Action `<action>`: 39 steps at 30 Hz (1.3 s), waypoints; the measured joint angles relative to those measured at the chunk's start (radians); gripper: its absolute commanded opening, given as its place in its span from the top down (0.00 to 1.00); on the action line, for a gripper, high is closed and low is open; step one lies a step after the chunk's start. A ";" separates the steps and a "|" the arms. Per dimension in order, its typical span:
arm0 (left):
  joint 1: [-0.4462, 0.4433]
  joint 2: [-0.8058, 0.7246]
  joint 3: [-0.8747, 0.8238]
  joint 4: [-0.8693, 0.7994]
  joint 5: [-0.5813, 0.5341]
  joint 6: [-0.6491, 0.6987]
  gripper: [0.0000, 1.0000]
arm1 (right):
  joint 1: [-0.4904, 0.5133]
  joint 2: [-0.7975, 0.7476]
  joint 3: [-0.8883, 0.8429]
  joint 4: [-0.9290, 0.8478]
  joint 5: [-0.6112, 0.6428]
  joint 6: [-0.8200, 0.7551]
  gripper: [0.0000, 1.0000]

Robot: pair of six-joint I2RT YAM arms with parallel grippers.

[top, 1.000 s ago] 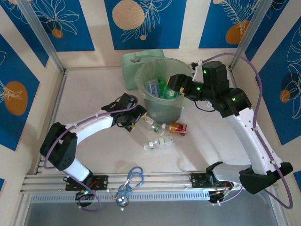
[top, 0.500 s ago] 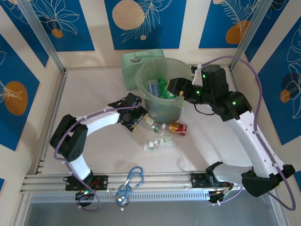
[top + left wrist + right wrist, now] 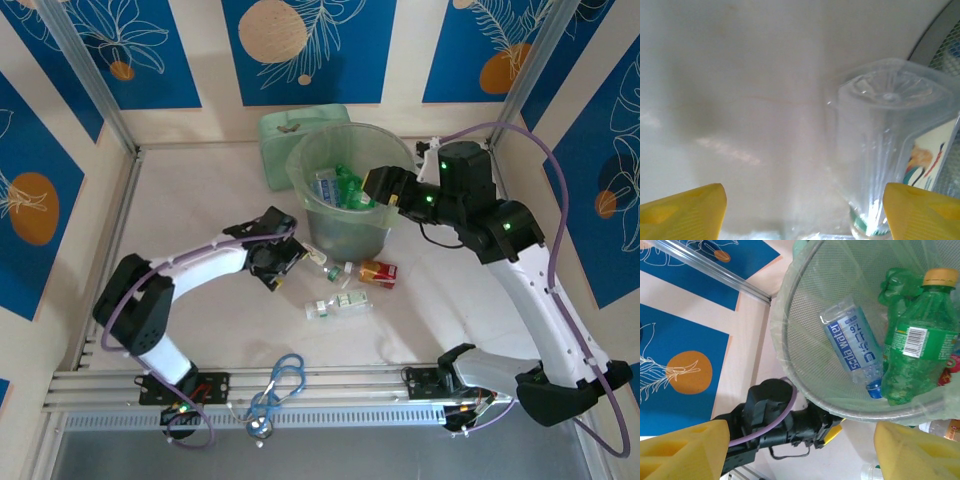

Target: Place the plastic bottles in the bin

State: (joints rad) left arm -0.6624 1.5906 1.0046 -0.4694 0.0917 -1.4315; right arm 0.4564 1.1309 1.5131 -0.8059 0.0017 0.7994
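Firstly, from the top camera, the left gripper (image 3: 292,257) lies low over the table (image 3: 200,200), close to the near wall of the bin (image 3: 345,240). A small clear bottle (image 3: 317,259) lies just in front of its fingertips; I cannot tell from here if they touch. Further beyond this gripper, a red-labelled bottle (image 3: 378,273) and a long clear bottle (image 3: 338,305) lie on their sides on the table, outside the bin. The right gripper (image 3: 368,188) hangs over the rim of the bin, and several bottles are inside below it. A mint-green box (image 3: 285,130) stands behind the bin. Next, in the left wrist camera, the left gripper (image 3: 802,215) has its yellow fingers (image 3: 682,212) wide apart. The small clear bottle (image 3: 880,150) lies between them with its bottom end pointing towards the gripper. It is very near the finger at the picture's right side and well apart from the other one, so it is not clamped. Finally, in the right wrist camera, the right gripper (image 3: 800,455) also has its jaws apart with nothing held between them. Ahead of it is the open bin (image 3: 790,315). Inside lie a soda water bottle (image 3: 852,345) with a blue label and a green bottle (image 3: 915,352) with a yellowish cap, side by side and touching.
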 measured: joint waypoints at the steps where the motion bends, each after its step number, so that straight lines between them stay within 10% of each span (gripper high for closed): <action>1: 0.000 -0.023 -0.015 -0.008 0.000 0.000 0.19 | -0.006 -0.006 -0.005 -0.001 -0.001 0.000 0.23; 24: 0.000 0.123 0.104 0.137 -0.010 -0.038 0.11 | -0.032 -0.077 -0.074 -0.021 -0.009 0.014 0.24; 39: 0.000 0.158 0.138 0.043 -0.049 -0.053 0.28 | -0.031 -0.093 -0.074 -0.023 -0.008 0.016 0.24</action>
State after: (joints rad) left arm -0.6624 1.7489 1.1427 -0.4267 0.0429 -1.4845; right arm 0.4252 1.0374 1.4395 -0.8284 -0.0067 0.8154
